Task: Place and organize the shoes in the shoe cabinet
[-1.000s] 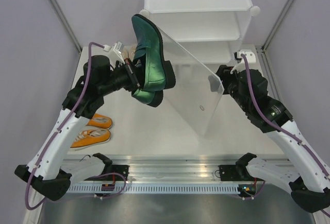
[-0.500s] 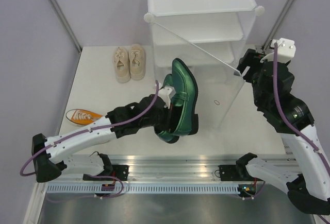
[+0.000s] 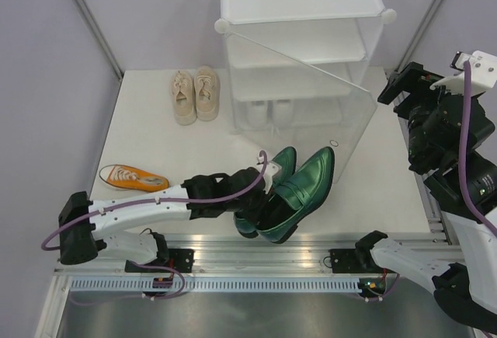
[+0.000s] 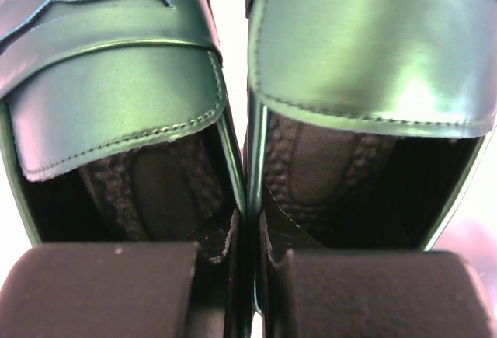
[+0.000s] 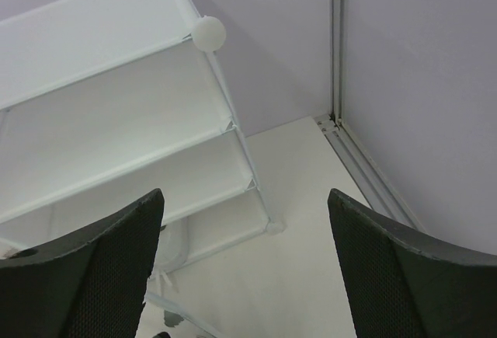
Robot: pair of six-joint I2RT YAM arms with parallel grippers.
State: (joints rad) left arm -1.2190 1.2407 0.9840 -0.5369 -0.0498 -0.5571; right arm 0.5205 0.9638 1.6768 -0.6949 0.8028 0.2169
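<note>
Orange sneaker [image 3: 132, 176] lies by the table's [image 3: 194, 151] left edge; cream sneakers [image 3: 194, 95] sit at its far edge, just beside the shoe cabinet [image 3: 299, 12]. The left gripper [image 4: 241, 283] pinches the green heels [image 3: 299, 190] together by their inner walls, near the front edge. White sneakers [image 3: 272, 111], I think, show faintly in a low tier. The right gripper [image 5: 245, 268] hangs wide open, empty. Lifted so, one heel could slip from that thin pinch.

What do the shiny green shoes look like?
The green shoes are a glossy, leather-looking pair of pointed loafers with a strap across each top and dark textured insoles. They are side by side near the front edge of the table. The left gripper holds them, one of its jaws inside each shoe, pinching the inner walls together.
</note>
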